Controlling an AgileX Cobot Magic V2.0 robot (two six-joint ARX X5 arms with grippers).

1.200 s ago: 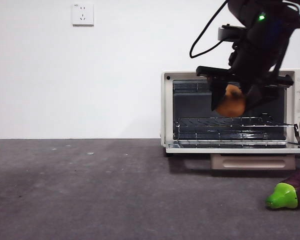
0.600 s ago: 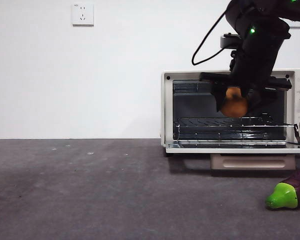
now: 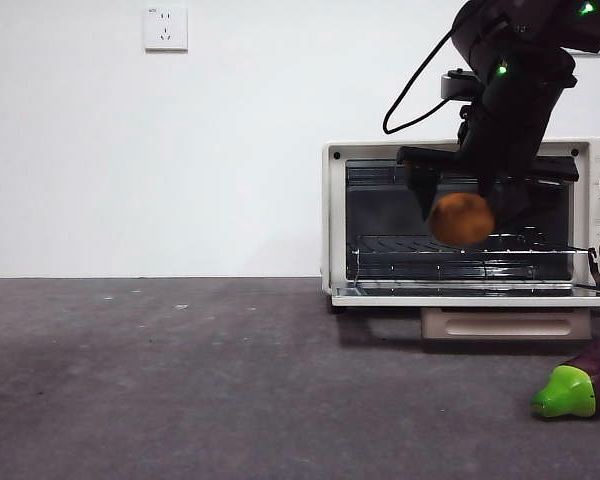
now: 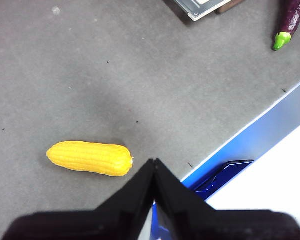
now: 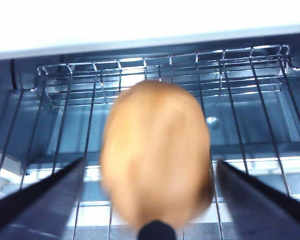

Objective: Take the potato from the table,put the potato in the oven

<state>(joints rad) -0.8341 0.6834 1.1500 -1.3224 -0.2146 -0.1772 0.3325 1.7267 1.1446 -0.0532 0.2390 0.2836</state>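
Note:
The orange-brown potato (image 3: 461, 220) hangs blurred just above the wire rack (image 3: 410, 250), inside the open cream-white oven (image 3: 333, 215). My right gripper (image 3: 467, 203) is directly over it at the oven mouth. In the right wrist view the potato (image 5: 157, 155) sits between the two black jaws of the right gripper (image 5: 150, 162), with a gap on each side, so the gripper is open and the potato is loose. The rack (image 5: 250, 75) lies beneath. My left gripper (image 4: 154, 164) is shut over the table (image 4: 115, 75), away from the oven.
The oven door (image 3: 480, 296) lies folded down flat in front. A purple eggplant with a green cap (image 3: 570, 388) lies on the table (image 3: 180, 380) at the front right. A yellow corn cob (image 4: 89, 158) lies near the left gripper, beside the table's edge.
The right gripper's jaws have spread apart and let go of the potato, which has dropped slightly lower toward the rack. The arm itself has edged closer to the oven.

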